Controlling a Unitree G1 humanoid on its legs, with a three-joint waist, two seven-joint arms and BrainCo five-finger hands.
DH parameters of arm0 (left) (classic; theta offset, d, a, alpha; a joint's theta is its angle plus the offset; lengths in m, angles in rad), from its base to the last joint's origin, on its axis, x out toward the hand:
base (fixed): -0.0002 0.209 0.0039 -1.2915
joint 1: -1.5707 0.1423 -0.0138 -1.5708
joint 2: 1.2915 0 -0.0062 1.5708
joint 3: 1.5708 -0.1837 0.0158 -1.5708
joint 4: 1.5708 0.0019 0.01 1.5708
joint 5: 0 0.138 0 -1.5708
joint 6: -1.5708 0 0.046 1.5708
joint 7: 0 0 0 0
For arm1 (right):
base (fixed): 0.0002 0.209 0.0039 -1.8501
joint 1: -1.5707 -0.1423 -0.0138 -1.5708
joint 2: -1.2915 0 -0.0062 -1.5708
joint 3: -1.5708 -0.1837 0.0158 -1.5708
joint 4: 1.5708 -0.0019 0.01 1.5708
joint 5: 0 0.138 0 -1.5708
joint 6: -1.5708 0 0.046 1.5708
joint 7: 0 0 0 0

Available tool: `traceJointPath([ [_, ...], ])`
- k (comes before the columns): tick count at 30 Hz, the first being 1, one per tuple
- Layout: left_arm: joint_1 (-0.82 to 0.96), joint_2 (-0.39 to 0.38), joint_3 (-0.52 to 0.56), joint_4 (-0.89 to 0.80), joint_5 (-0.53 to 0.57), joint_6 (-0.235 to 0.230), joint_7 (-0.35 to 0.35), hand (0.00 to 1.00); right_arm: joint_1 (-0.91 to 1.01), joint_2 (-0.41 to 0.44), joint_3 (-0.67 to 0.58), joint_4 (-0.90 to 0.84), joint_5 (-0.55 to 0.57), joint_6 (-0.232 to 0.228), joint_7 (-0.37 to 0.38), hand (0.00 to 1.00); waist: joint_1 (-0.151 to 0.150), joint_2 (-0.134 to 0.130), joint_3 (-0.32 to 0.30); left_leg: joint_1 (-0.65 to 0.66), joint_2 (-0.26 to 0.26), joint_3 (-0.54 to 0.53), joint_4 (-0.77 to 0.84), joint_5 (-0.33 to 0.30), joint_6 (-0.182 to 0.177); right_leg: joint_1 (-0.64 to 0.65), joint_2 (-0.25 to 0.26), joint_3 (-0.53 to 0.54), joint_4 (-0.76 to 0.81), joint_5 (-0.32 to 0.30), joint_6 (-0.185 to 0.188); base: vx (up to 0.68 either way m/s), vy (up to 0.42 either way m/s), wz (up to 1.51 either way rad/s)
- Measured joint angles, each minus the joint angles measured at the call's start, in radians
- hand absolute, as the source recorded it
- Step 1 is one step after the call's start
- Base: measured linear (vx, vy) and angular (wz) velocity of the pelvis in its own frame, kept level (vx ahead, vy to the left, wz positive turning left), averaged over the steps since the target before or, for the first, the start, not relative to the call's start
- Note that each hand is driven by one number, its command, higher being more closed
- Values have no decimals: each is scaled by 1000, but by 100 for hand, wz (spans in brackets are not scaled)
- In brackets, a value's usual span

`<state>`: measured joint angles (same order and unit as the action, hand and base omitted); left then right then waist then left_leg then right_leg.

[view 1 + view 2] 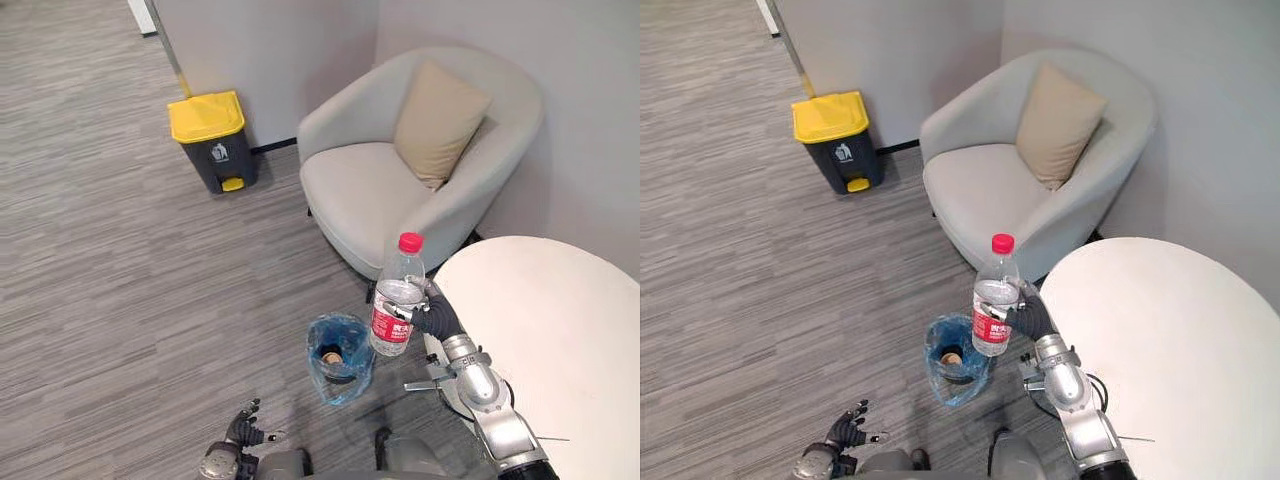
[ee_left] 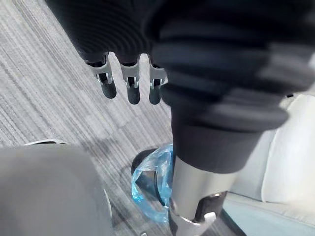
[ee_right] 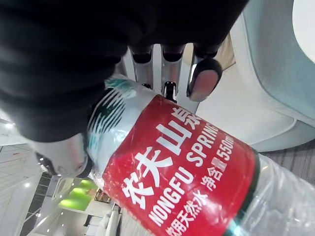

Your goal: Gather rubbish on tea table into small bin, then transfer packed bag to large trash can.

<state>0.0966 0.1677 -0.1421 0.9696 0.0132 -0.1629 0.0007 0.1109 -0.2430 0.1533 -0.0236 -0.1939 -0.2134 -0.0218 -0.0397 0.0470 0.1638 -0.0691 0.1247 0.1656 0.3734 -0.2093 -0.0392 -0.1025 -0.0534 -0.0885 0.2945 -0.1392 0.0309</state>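
Note:
A clear plastic water bottle [image 1: 398,297] with a red cap and a red label [image 3: 182,167] stands upright in the air, my right hand [image 1: 437,316] shut on it. It hangs just right of and above the small bin [image 1: 340,357], which is lined with a blue bag and holds a brown scrap. The white round tea table [image 1: 560,340] lies to the right of the hand. My left hand [image 1: 244,432] hangs low by the floor with relaxed fingers [image 2: 129,83], holding nothing. The large grey trash can with a yellow lid [image 1: 211,138] stands far off by the wall.
A light grey armchair [image 1: 400,170] with a tan cushion [image 1: 437,120] sits behind the small bin, against the wall. Grey striped carpet [image 1: 110,270] spreads between the small bin and the large can.

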Motion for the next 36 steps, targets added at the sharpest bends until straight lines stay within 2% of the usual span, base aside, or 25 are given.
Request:
traceJointPath([
  [3, 1, -5, 18, -10, 0, 0, 0, 0, 17, 0, 1, -2, 3, 0, 0, 100, 4, 7, 6, -25, 62, 6, 213, -4, -6, 140, 36, -18, -95, 5, -10, 210, -72, 10],
  [5, 0, -9, 17, -10, 1, 0, 1, 0, 18, 1, 1, -5, 7, 0, -3, 100, 10, 13, 7, -25, 79, 14, 251, -3, -6, 179, 49, -8, -129, 10, -19, 138, 7, -13],
  [7, 0, -11, 18, -11, 1, 0, 1, 0, 21, 1, 1, -26, 9, 0, -4, 100, 12, 14, 8, -26, 77, 10, 253, 2, -14, 188, 51, 4, -159, 19, -27, 115, 9, -18],
  [9, -3, -10, 26, -18, 0, 0, 0, 0, 25, 6, 0, -38, 9, 0, -9, 100, 17, 4, 20, -48, 57, -20, 279, 6, -25, 193, 38, 25, -177, 31, -39, 86, 23, -22],
  [10, -8, -11, 28, -17, 0, -1, 1, 0, 22, 12, 0, -34, 9, 0, -17, 100, 26, 1, 29, -40, 28, -67, 223, -53, -35, 194, 30, 43, -174, 34, -35, 54, 85, -31],
  [11, -7, -15, 25, -17, 0, -1, 0, 0, 22, 13, -2, -35, 10, 0, -22, 100, 26, 9, 33, -31, 18, -104, 120, -35, -48, 194, 37, 48, -170, 35, -33, 46, 109, -32],
  [12, -4, -20, 25, -16, 0, 0, 0, 0, 22, 12, -9, -35, 10, 0, -23, 100, 26, 25, 33, -18, 24, -119, 63, 16, -50, 195, 50, 53, -167, 34, -32, 34, 118, -34],
  [13, -5, -21, 27, -15, 0, 0, 2, 0, 21, 24, -22, -28, 10, 0, -23, 100, 26, 32, 40, 11, 30, -111, 39, 6, -49, 199, 51, 75, -160, 27, -19, 26, 116, -28],
  [15, -8, -10, 26, -15, 1, -1, 1, 0, 20, 41, -17, -28, 9, 0, -21, 100, 28, 16, 44, 22, 15, -98, 12, 6, -48, 174, 41, 94, -132, 17, -3, -4, 113, -27],
  [20, -7, 0, 26, -5, 3, 0, 1, 0, 15, 39, -9, -13, 6, 0, -16, 100, 28, 12, 47, 18, 0, -59, 6, 4, -44, 109, 19, 143, -56, -10, 28, -77, 64, -24],
  [22, -6, 2, 25, -2, 4, 0, 0, 0, 16, 36, 4, 12, 6, 1, -11, 100, 23, 12, 48, 12, 0, -54, -10, -4, -31, 74, 19, 147, -16, -18, 27, -144, 6, -10],
  [26, -6, 5, 24, 0, 4, 0, 1, 0, 16, 18, 35, 22, 5, 3, 6, 100, 25, 11, 46, -7, -4, -51, -9, -3, -31, 43, 18, 150, 4, -19, 27, -123, -11, -5],
  [33, -19, 24, 16, -21, -3, 0, 7, 0, -74, -21, 104, 81, 3, 3, 4, 100, 30, 9, 60, -178, -3, -79, 87, 8, -19, -115, 18, 137, 105, -21, 27, -72, -8, 9],
  [36, -71, 24, 17, -39, -14, -1, 24, 0, -207, -47, 141, 131, -4, 3, -1, 100, 44, 12, 123, -265, -4, -90, 146, 8, -19, -196, 16, 118, 169, -27, 27, -168, 2, 14],
])
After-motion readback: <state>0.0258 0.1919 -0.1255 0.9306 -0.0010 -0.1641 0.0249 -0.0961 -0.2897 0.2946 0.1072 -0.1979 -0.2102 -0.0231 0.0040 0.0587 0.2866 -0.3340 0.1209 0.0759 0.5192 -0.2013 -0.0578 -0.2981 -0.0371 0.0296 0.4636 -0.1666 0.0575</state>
